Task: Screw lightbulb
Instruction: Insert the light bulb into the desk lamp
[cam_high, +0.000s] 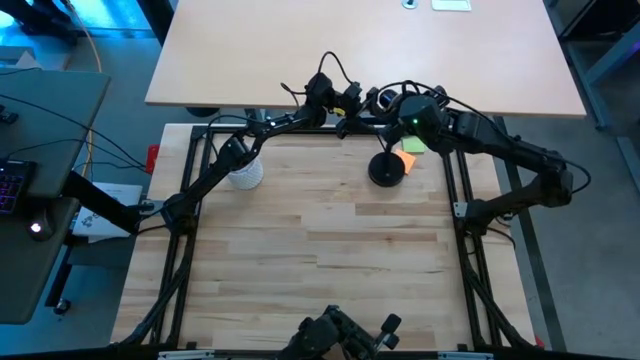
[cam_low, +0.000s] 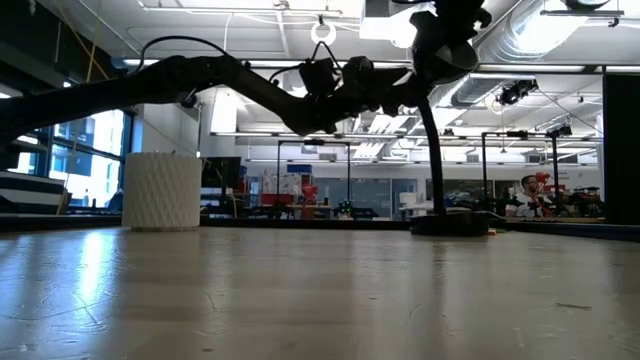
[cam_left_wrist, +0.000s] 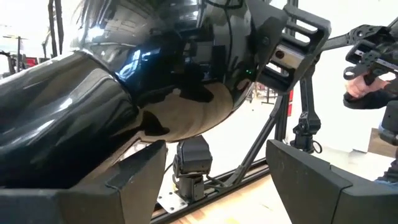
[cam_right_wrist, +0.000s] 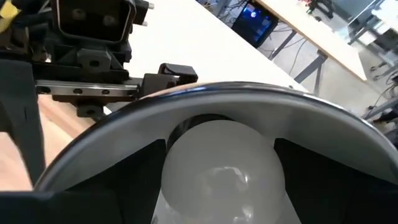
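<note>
bulb (cam_right_wrist: 221, 171) sits between my right pincer's (cam_right_wrist: 217, 205) fingers, nosed up inside the lamp shade (cam_right_wrist: 211, 102) above the counter (cam_high: 330, 250). my left pincer (cam_left_wrist: 214, 180) is open beside that shade. i'd keep it square to the socket, turning gently, no forcing.
</note>
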